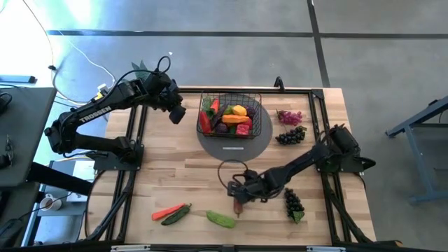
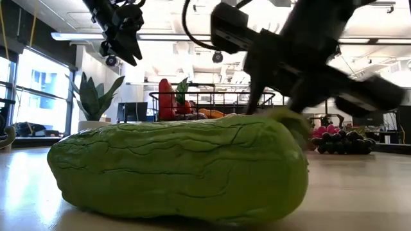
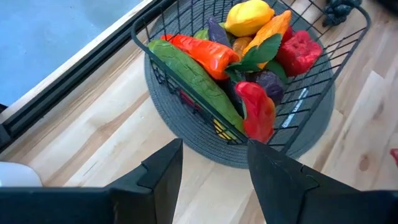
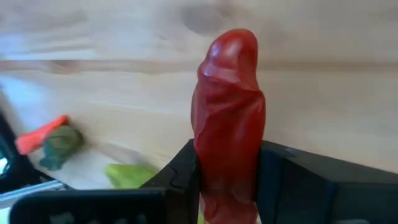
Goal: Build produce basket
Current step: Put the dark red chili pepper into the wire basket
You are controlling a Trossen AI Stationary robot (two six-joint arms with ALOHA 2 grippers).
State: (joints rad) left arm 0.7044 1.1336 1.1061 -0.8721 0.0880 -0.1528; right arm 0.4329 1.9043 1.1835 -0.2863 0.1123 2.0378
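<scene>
The right gripper (image 4: 229, 180) pinched a red pepper (image 4: 229, 112), seemingly on the near table; its arm stretched low. The left gripper (image 3: 211, 168), part-open, hovered left of the basket (image 1: 231, 112).

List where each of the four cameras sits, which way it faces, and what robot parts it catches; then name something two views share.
High: overhead, straight down; both arms, basket on the table.
Low: table height, level across; green cucumber fills it, arms above.
Left wrist: on the left arm, down at the basket; left tool open.
Right wrist: on the right arm; right tool against a red chilli.
Shared: basket, in the high and left wrist views.
</scene>
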